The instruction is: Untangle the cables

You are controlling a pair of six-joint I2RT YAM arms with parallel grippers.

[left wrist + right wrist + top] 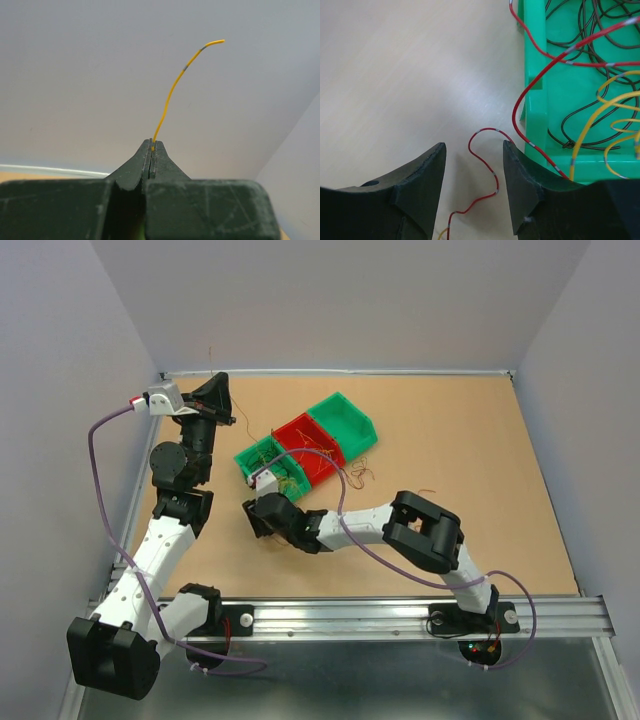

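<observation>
My left gripper (218, 382) is raised at the back left and is shut on a single orange-yellow cable (172, 90), which sticks up from the closed fingertips (152, 143) against the grey wall. My right gripper (262, 518) hangs low over the table beside the left green bin (250, 458). In the right wrist view it (474, 146) is open, and a red cable (485, 160) lies on the table between its fingers without being held. The green bin (537, 100) holds several black, yellow and red cables (600, 60); one red cable spills over its wall.
Three joined bins stand mid-table: the left green one, a red one (322, 443) and a green one (355, 420). A few loose cables (360, 476) lie on the table right of the bins. Grey walls enclose the table.
</observation>
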